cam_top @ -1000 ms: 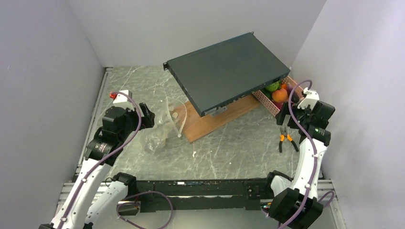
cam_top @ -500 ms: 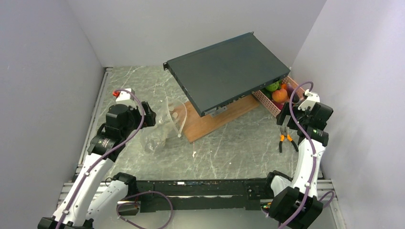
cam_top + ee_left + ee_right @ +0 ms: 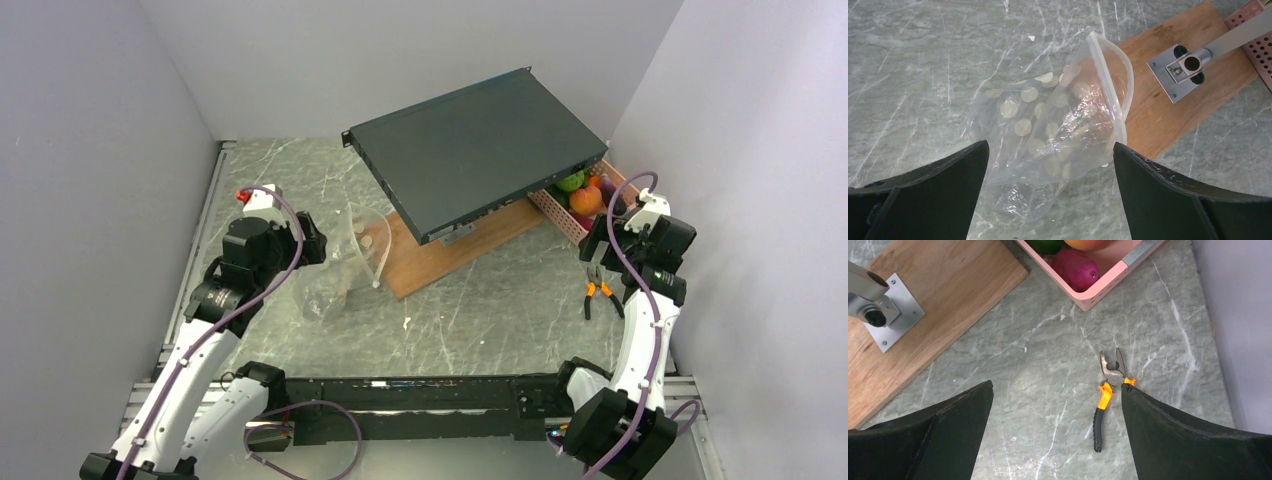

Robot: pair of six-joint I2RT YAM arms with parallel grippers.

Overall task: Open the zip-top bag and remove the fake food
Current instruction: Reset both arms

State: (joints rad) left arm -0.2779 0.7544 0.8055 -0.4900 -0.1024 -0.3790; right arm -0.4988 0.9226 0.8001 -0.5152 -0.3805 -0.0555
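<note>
Your left gripper hung above the zip-top bag, fingers spread fully apart and holding nothing, framing the bag from above. The clear bag lay crumpled on the marble table with its mouth gaping, and its rim lay over one edge of the wooden board. Bare marble lay open along the bag's other sides. Your right gripper was just as wide open and empty, over bare marble between the board and the side wall, with orange-handled pliers lying below it. The fake food sat inside the bag, and other toy food sat in the pink basket beside the board, partly beneath the dark flat case and close to the wall
</note>
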